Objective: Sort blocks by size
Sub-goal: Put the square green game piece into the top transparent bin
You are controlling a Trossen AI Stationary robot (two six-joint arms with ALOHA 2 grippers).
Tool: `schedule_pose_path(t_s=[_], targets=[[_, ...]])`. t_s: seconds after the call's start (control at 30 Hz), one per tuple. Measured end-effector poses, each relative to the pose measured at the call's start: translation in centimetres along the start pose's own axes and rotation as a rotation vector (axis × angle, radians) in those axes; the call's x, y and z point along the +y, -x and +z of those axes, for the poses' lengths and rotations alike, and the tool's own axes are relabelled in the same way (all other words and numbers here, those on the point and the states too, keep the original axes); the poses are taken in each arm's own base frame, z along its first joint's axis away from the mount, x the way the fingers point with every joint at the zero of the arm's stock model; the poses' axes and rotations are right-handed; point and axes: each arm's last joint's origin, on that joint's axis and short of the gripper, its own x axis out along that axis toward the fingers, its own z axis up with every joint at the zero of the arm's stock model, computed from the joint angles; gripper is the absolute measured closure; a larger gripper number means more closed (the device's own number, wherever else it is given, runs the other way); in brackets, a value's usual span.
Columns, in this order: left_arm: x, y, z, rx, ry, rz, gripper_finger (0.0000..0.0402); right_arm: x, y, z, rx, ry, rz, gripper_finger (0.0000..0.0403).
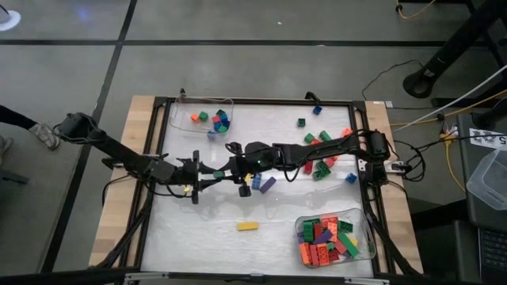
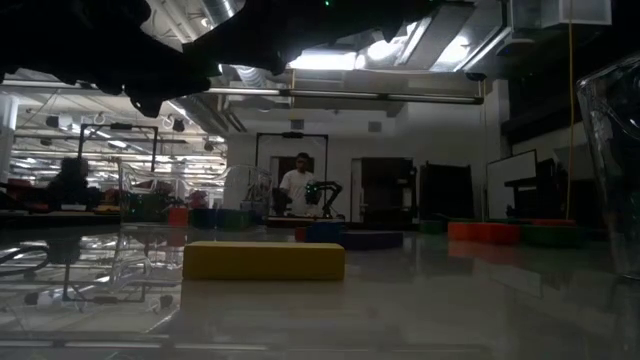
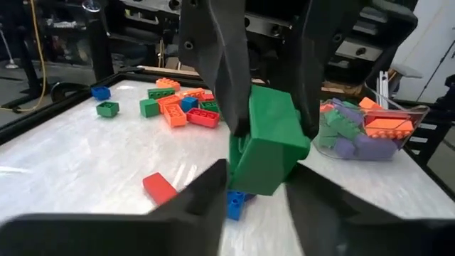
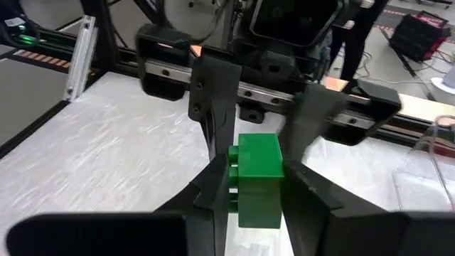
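A green block (image 3: 266,146) hangs above the middle of the white table (image 1: 198,237), between my two grippers, which meet tip to tip. My left gripper (image 1: 209,176) reaches in from the table's left and my right gripper (image 1: 230,170) from the right. Both are shut on this block (image 1: 218,174). In the right wrist view the block (image 4: 257,174) shows its studs on one side. More loose blocks (image 1: 321,154) lie on the table's right half. My left gripper pinches the green block's lower end (image 3: 249,178) between its two fingers, coming about level from the table's left. The block is tilted and clear of the table. My right gripper pinches the block's two opposite sides (image 4: 245,203) between its two fingers, coming from the table's right and slanting slightly down. Its fingers (image 3: 213,71) grip the block's other end. The block is lifted clear.
A clear tray (image 1: 228,104) at the far left holds several small blocks. Another clear tray (image 1: 299,226) at the near right holds several longer ones. A yellow block (image 1: 247,226) lies near the front, and a purple (image 1: 268,184) and a blue block (image 1: 245,190) lie under the grippers.
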Motion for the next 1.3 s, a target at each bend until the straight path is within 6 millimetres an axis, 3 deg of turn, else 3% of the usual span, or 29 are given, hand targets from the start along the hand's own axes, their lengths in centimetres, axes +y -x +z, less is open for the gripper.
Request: schedule_pose_path(t_s=[0.2,0.4,0.63,1.0,1.3], targets=[[0.01,0.01,0.28,-0.027,-0.004,0.010,0.0153,0.12,-0.01,0.03,-0.005,-0.004,0.025,0.0301],[-0.16,-0.03,0.54,-0.040,-0.044,-0.029,0.0128,0.14,0.05,0.14,-0.012,-0.010,0.034,0.0301],[-0.25,-0.04,0.62,-0.042,-0.071,-0.050,0.0175,0.12,0.05,0.18,-0.016,-0.011,0.031,0.0301],[-0.35,-0.03,0.61,-0.040,-0.132,-0.078,0.0329,0.07,0.06,0.12,-0.012,-0.026,0.028,0.0301],[-0.36,-0.03,0.62,-0.041,-0.119,-0.082,0.0330,0.06,0.06,0.13,-0.012,-0.019,0.023,0.0278]])
